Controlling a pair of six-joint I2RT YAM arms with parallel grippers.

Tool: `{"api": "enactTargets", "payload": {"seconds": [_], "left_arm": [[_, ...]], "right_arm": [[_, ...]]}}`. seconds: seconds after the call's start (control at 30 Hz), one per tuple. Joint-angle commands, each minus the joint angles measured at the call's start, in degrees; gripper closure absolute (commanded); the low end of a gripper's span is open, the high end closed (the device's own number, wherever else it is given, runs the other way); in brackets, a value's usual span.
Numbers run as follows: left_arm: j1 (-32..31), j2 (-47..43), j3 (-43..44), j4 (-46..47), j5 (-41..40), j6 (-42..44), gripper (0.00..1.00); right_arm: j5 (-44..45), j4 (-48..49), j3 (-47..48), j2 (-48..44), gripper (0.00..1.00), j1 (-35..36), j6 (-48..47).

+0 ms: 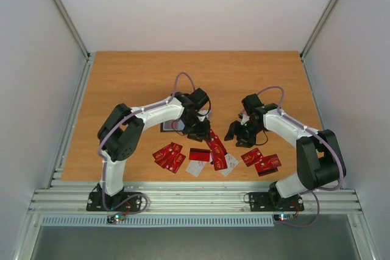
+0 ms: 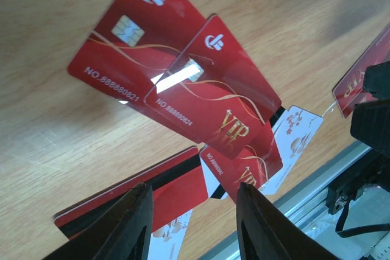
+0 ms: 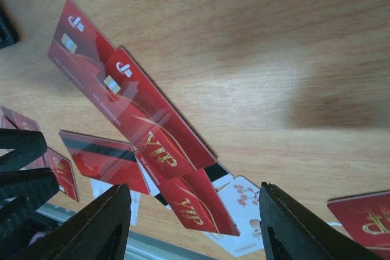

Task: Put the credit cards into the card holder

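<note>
The left hand [image 2: 194, 190] hangs low over the counter [image 2: 292, 22] with its two fingers [image 2: 131, 226] spread and nothing between them. Only their tips show at the bottom of its wrist view. Just beyond them lies a fan of red credit cards [image 2: 213, 98]. Two are chip-side up and overlapping, and a third is mostly covered below them. A magnetic-stripe card is cut off by the left finger, and the pale flowered cards have their faces largely hidden. The right hand [image 3: 195, 187] is also spread wide and empty, above the same overlapping reds. A red card at the right border of its view is cropped. From overhead both hands are dark shapes whose fingers are hard to separate. There the card holder [image 1: 170, 126] lies on the counter just left of the left hand. That arm's wrist covers most of it, so I cannot tell whether it lies open. More cards sit in small groups near the counter's front edge.
</note>
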Motion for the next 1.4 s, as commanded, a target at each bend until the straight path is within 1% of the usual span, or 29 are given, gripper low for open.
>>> {"api": "enactTargets", "payload": {"seconds": [0.0,0.13,0.23,0.3,0.4,0.5,0.57,0.83,1.0,1.17,1.37], "left_arm": [[-1.05,0.23,2.9,-2.1,-1.46,3.3,0.6],[-1.06,0.36,2.43,-6.23,-5.82,10.36,0.58],[-1.05,0.91,1.26,-8.15,-4.87,14.58,0.57],[-1.06,0.52,-0.29,-8.37,-4.99,15.91,0.57],[-1.06,-1.37,-4.0,-6.13,-3.73,15.86,0.57],[-1.25,-0.94,-6.78,-3.9,-0.87,15.27,0.57],[-1.48,-0.48,-8.55,-2.26,-0.46,15.47,0.56],[-2.73,0.05,-11.57,-0.96,-1.43,16.49,0.56],[-4.07,-2.46,-16.55,2.91,0.49,12.92,0.57],[-4.78,-5.05,-22.41,8.29,4.26,4.81,0.57],[-4.75,-8.76,-25.2,8.91,4.72,-0.37,0.56]], "right_arm": [[-0.43,-2.86,-1.48,-4.34,0.41,-0.27,1.13],[-4.15,-3.19,-4.92,-8.6,0.41,0.7,4.13],[-5.38,-2.65,-6.09,-10.34,0.41,3.78,5.93],[-5.72,-2.1,-6.43,-10.61,0.41,5.87,6.9],[-5.8,-0.11,-7.98,-10.79,0.41,8.34,9.2],[-6.88,4.62,-10.94,-11.68,0.41,10.87,12.71],[-6.54,6.77,-12.68,-12.28,0.41,12.74,14.8],[-1.84,8.66,-16.37,-14.47,0.42,20.37,20.82],[0.07,9.36,-18.11,-16.43,0.42,22.62,23.67],[0.23,14.66,-20.49,-16.57,0.42,24.96,28.1],[1.9,19.89,-21.58,-14.35,0.42,29.09,32.47]]}}
